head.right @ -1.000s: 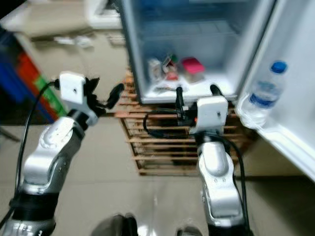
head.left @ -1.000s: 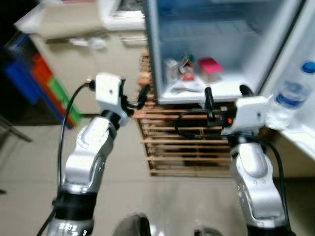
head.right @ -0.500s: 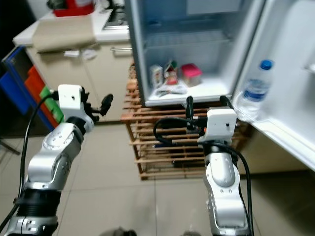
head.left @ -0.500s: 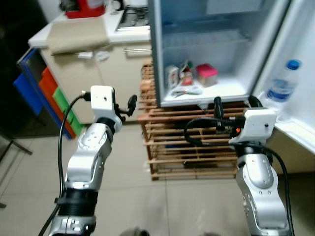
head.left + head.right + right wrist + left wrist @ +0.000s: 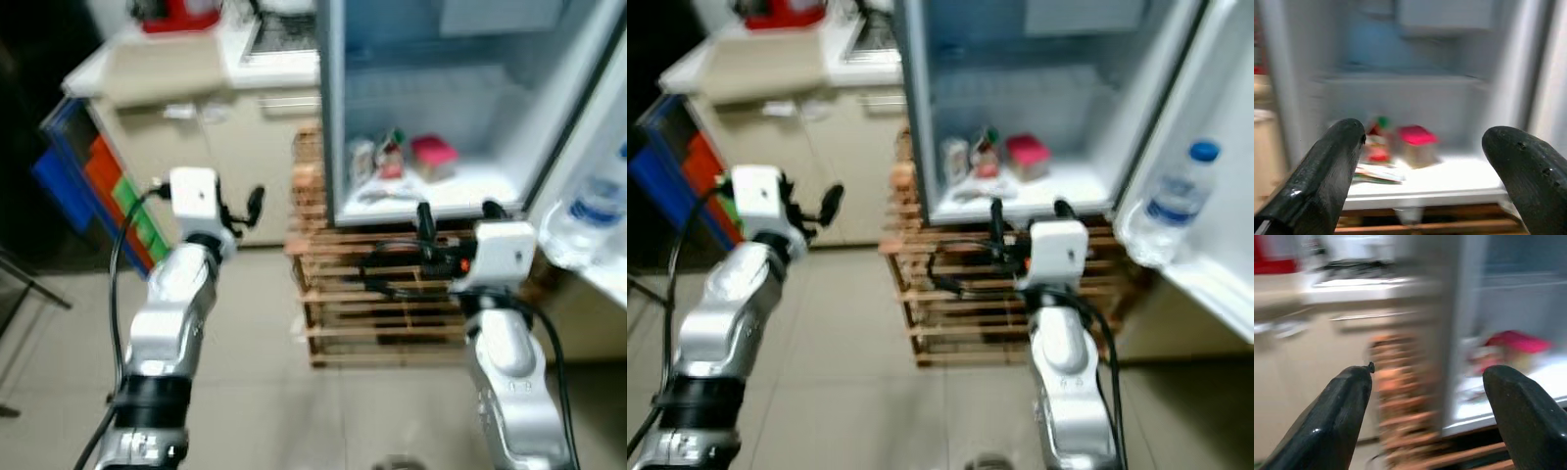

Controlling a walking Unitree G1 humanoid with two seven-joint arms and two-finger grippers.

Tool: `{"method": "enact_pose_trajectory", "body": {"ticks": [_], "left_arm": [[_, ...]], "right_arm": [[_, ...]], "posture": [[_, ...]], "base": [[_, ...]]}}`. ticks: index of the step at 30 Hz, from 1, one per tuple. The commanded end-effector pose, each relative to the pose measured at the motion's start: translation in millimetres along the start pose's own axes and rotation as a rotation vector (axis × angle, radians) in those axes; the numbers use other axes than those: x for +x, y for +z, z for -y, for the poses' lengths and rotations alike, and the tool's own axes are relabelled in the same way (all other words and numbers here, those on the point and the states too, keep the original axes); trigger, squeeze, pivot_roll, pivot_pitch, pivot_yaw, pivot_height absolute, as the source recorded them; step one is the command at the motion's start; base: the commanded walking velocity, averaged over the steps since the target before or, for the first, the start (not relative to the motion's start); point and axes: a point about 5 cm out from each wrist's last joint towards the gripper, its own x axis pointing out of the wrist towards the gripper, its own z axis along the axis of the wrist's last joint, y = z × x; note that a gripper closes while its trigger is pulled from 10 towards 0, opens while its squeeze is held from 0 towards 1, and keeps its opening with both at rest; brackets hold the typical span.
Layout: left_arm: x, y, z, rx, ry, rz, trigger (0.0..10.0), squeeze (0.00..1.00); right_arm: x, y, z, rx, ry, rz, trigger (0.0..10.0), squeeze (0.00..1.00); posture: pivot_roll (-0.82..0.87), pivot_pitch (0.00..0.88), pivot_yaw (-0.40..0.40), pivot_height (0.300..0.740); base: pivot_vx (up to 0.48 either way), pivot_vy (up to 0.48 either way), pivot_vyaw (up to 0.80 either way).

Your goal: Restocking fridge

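— Both grippers are raised empty with fingers spread apart: the left gripper (image 5: 257, 201) by the beige cabinet (image 5: 201, 166), the right gripper (image 5: 1024, 211) in front of the open white fridge (image 5: 1058, 78). Where's the stock?

— On the fridge's bottom shelf: a pink-lidded box (image 5: 434, 155) with small cartons and packets (image 5: 970, 157) beside it, just above and beyond the right gripper, apart from it. A clear plastic water bottle with a blue cap (image 5: 1172, 204) stands upright in the door rack, cap up, to the right of that gripper.

— Do the wrist views add anything?

— The right wrist view, blurred, looks straight in between its fingers (image 5: 1327, 171) at the pink box and a flat packet. The left wrist view catches the fridge's edge, the wooden slatted crate rack (image 5: 1400, 396) under it, and the counter. The head views alone give the bottle.
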Motion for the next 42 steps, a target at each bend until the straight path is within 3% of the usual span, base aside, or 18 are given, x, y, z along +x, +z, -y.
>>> {"method": "enact_pose_trajectory", "body": {"ticks": [1,11,15,21,25,27,32,34,38,42], "left_arm": [[1.5,7.8,-4.4,0.029,-0.009,0.022,10.0,0.0],[3.5,13.4,-5.5,0.026,-0.012,0.039,10.0,0.0],[-3.2,17.0,-8.5,0.039,-0.019,0.043,10.0,0.0],[-8.4,16.2,-12.6,0.031,-0.017,0.022,10.0,0.0],[-12.2,20.2,-19.5,0.061,-0.05,-0.001,10.0,0.0],[-14.7,18.9,-16.9,0.045,-0.118,-0.022,10.0,0.0],[-27.5,-9.1,0.5,0.025,-0.298,-0.147,10.0,0.0],[-30.1,-19.2,10.5,-0.047,-0.295,-0.168,10.0,0.0],[-33.9,-21.3,21.7,-0.079,-0.305,-0.159,10.0,0.0],[-37.9,-19.3,23.3,-0.088,-0.303,-0.153,10.0,0.0]], "right_arm": [[2.8,3.6,-3.8,0.008,0.001,0.021,10.0,0.64],[8.2,-0.9,-2.8,0.024,-0.004,0.0,10.0,0.63],[16.0,-6.7,5.1,0.025,-0.028,-0.042,10.0,0.64],[18.3,-17.7,13.5,0.041,-0.074,-0.109,10.0,0.63],[22.4,-38.8,11.4,0.03,-0.073,-0.236,10.0,0.63],[22.9,-45.1,9.7,0.009,-0.054,-0.274,10.0,0.63],[20.1,-48.4,13.1,-0.085,-0.04,-0.32,10.0,0.63],[16.7,-45.8,21.2,-0.124,-0.04,-0.334,10.0,0.63],[14.0,-35.6,29.3,-0.113,-0.064,-0.337,10.0,0.63],[9.0,-18.6,25.9,-0.068,-0.073,-0.329,10.0,0.63]], "posture": [[-0.17,0.0,0.11,0.74],[-0.16,0.006,0.119,0.74],[-0.13,0.036,0.123,0.74],[-0.11,0.052,0.131,0.74],[-0.08,0.088,0.154,0.74],[-0.07,0.1,0.158,0.74],[-0.1,0.133,0.127,0.74],[-0.13,0.148,0.094,0.74],[-0.15,0.161,0.067,0.74],[-0.15,0.17,0.056,0.74]], "base": [[0.469,0.0,0.0],[0.472,0.0,0.0],[0.472,0.0,0.0],[0.312,0.0,0.0],[0.0,0.0,0.0],[0.0,0.0,0.0],[0.0,0.0,0.0],[0.0,0.0,0.0],[0.0,0.0,0.0],[0.0,0.0,0.0]]}}
